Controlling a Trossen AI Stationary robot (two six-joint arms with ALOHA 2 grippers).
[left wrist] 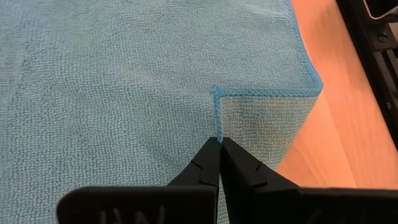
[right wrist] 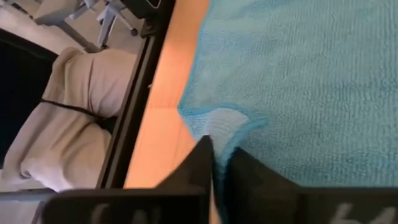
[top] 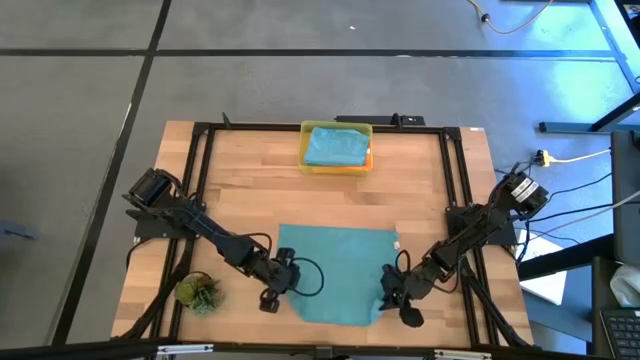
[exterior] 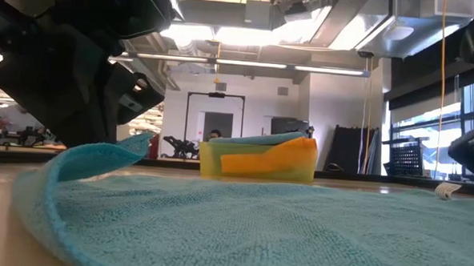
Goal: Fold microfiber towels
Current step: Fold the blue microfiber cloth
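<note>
Teal microfiber, soft and limp: the towel [top: 340,270] lies spread flat mid-table toward the near edge, one layer, with a small tag at its far-right corner. Left gripper [top: 281,283] sits at the near-left corner, fingers [left wrist: 208,163] clenched on the hemmed edge, which is turned over on itself there. Right gripper [right wrist: 216,163] is at the near-right corner, fingers pinching a puckered bit of hem; grip looks thin, maybe only the very edge caught. Cloth will drape and sag between the two holds, weighs little, and its nap likely clings to the wood and drags. Corners are the sensible hold; lift both evenly to carry the near edge over to the far one. Far centre: yellow bin [top: 309,160] with a folded teal towel on top and orange beneath. Plant [top: 198,293] near left.
</note>
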